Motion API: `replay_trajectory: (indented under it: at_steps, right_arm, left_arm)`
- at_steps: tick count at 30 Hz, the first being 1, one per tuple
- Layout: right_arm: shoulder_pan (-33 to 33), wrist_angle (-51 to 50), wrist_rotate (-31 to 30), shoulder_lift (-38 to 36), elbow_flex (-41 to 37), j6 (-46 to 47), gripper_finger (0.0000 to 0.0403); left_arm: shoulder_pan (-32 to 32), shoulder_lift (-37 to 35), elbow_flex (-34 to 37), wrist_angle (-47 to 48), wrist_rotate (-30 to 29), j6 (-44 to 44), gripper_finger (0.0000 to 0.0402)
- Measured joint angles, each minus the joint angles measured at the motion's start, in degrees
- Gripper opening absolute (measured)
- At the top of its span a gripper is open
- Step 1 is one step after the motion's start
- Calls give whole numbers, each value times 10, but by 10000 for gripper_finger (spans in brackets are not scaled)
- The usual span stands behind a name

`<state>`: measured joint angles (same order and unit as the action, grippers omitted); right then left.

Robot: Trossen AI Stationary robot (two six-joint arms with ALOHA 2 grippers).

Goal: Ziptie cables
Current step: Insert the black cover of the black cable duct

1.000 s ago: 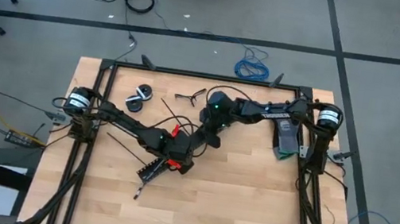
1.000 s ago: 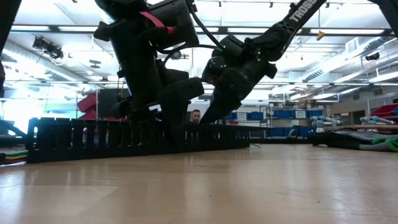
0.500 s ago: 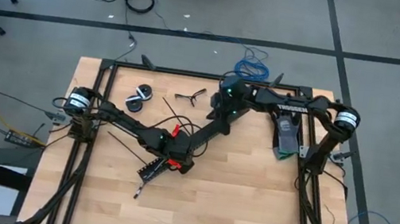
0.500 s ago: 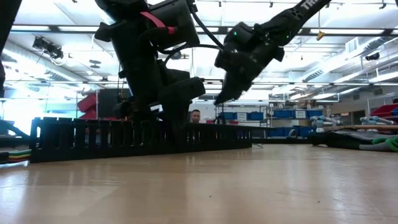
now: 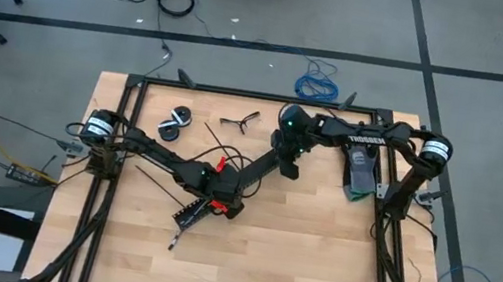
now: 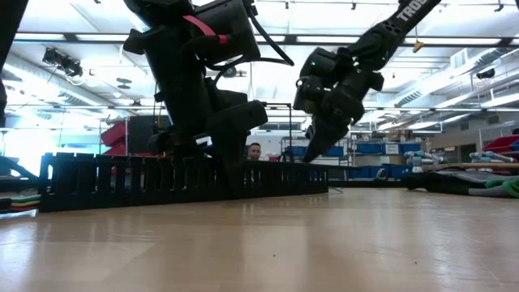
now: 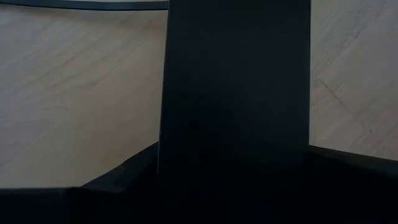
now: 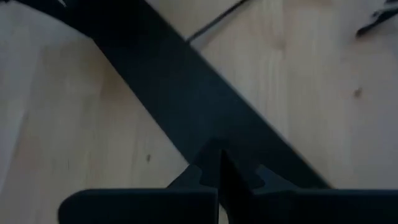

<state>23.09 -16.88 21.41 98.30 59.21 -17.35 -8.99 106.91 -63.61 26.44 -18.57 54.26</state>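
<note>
High view: right gripper pinched shut over the wide black strip, middle of it gripped by the left gripper, a thin ziptie loose on the table beyond, likely swept off if the shut tips knock the strip sideways.

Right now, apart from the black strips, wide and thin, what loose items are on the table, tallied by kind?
Round black rolls: 2
Black forked tool: 1
Pair of work gloves beside the right arm's base: 1
Total: 4
</note>
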Motion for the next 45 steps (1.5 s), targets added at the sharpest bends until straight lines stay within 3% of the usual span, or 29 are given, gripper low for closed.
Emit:
replay_trajectory:
  at_steps: [7, 23, 30, 39, 45]
  right_arm:
    - [-12, 67, 8, -2, -52, 38, 0]
    - [-94, 130, -22, 0, -52, 87, 0]
    - [-72, 90, -13, -11, -6, 84, 0]
    - [-48, -9, -27, -19, -2, 40, 0]
    - [-53, 22, -42, -10, -1, 29, 0]
  left_arm:
    - [0, 0, 0, 3, 0, 2, 249]
    - [0, 0, 0, -1, 2, -2, 249]
    - [1, 1, 0, -3, -3, 2, 249]
    - [0, 1, 0, -3, -2, 2, 249]
    - [0, 1, 0, -4, -2, 2, 249]
